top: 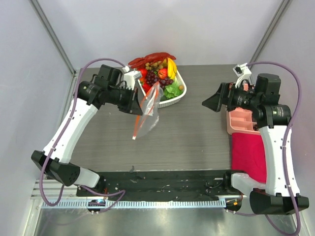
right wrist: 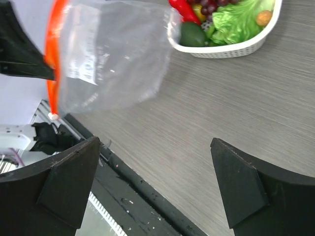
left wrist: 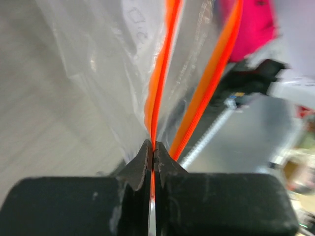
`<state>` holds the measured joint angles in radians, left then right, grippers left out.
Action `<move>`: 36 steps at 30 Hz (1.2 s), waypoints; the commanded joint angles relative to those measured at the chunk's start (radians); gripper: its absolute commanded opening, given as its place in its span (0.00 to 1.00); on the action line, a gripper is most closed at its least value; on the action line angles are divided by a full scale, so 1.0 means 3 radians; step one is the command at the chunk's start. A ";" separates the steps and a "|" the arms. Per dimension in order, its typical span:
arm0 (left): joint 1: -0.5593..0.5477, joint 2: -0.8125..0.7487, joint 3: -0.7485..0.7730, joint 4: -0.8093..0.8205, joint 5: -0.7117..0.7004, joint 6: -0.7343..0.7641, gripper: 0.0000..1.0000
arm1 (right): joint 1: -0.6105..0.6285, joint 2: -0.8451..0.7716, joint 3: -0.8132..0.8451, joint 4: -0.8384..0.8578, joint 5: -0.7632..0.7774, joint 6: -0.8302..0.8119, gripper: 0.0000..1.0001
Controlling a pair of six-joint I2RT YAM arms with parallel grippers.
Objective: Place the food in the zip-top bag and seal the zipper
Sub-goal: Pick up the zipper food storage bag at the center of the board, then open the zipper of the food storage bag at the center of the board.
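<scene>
The zip-top bag hangs above the table, crinkly, clear and with nothing inside. My left gripper is shut on one strip of its orange-red zipper. In the left wrist view the jaws pinch that zipper while the other strip stands apart, so the mouth gapes. The food, grapes, banana, red pepper and green leaves, lies piled in a white basket behind the bag. My right gripper is open and holds nothing, right of the bag. In its own view the right gripper faces the bag.
A pink divided tray and a magenta cloth lie at the right edge under my right arm. The white basket stands at the table's back middle. A black rail runs along the near edge.
</scene>
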<state>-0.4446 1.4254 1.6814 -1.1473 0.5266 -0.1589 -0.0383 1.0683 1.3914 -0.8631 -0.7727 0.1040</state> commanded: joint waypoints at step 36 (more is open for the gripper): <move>-0.1386 0.1548 0.0572 0.1994 -0.0743 -0.2242 0.00 | 0.0296 0.0120 -0.0803 0.0883 0.0663 0.1229 0.66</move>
<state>-0.8398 1.8854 1.7958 -0.5735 0.3408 -0.8719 0.0067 1.1091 1.0924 -0.6456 -0.6090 0.4835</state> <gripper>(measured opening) 0.007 0.665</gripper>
